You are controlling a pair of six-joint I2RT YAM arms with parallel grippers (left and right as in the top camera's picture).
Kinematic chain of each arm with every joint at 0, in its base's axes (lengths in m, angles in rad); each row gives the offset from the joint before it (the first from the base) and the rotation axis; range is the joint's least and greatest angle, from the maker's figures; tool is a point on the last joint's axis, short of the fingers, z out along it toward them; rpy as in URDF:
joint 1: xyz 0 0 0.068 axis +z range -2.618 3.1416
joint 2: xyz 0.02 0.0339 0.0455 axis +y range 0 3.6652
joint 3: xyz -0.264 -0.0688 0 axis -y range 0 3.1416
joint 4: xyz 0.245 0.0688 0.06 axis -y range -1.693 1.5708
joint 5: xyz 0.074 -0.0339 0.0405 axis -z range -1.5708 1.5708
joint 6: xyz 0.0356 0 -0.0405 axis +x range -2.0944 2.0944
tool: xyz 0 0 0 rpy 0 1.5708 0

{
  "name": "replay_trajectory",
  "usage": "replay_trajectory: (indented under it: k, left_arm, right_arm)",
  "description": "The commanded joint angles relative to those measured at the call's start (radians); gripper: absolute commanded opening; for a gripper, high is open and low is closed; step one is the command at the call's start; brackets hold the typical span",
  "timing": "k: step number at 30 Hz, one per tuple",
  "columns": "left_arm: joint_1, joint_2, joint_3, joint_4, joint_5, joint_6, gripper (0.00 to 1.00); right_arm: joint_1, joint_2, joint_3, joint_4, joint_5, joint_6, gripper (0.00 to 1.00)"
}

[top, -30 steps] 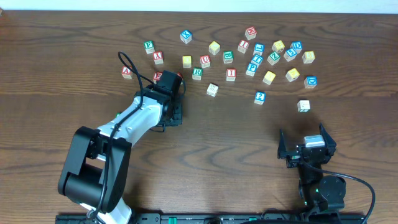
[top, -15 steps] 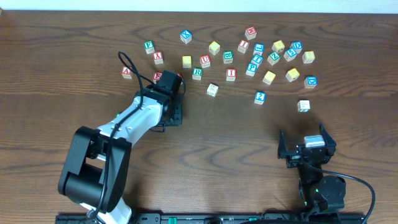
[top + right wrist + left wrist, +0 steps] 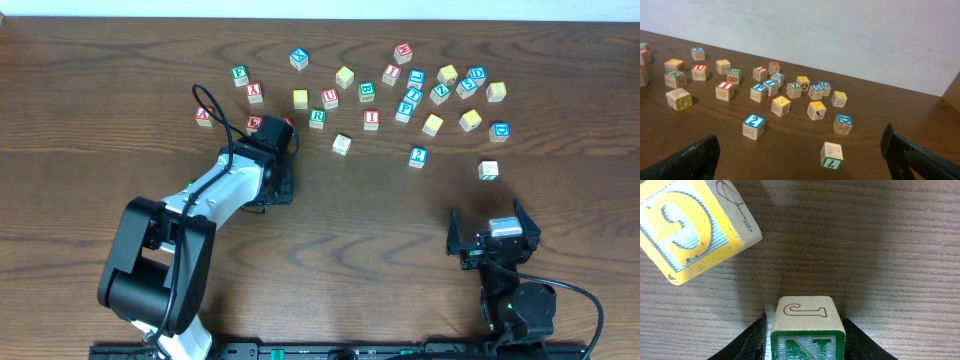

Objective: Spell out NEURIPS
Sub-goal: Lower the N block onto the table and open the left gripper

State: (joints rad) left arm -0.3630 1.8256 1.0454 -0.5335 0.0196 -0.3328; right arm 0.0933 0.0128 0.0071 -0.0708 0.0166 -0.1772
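A wooden cube with a green N (image 3: 808,349) rests on the table between the fingers of my left gripper (image 3: 806,352). The jaws stand slightly off its sides, with a thin gap on the left. In the overhead view the left gripper (image 3: 281,183) covers that cube. Behind it lie the red E (image 3: 254,122), green R (image 3: 317,117), red U (image 3: 330,98), red I (image 3: 371,119), blue P (image 3: 404,110) and a yellow cube (image 3: 300,98). My right gripper (image 3: 490,224) stands open and holds nothing at the front right.
A large yellow-faced cube (image 3: 687,225) lies just beyond the N, to its left. Many other letter cubes are scattered across the back right (image 3: 447,75). A green-edged cube (image 3: 831,155) lies ahead of the right gripper (image 3: 800,165), and a blue 2 cube (image 3: 754,126) lies to its left.
The left gripper's jaws have widened around the N cube. Neither arm has otherwise shifted, and the cubes lie where they were.
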Motion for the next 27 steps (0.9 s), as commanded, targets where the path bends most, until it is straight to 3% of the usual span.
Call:
replay_trajectory:
  k: [1, 27]
  left_arm:
    - [0.0, 0.009, -0.006, -0.003, -0.012, -0.001, 0.47]
    - [0.0, -0.017, 0.021, -0.029, -0.002, 0.004, 0.47]
  right_arm:
    - [-0.009, -0.005, -0.002, -0.004, -0.001, -0.007, 0.99]
    - [-0.009, -0.005, -0.002, -0.004, -0.001, -0.007, 0.99]
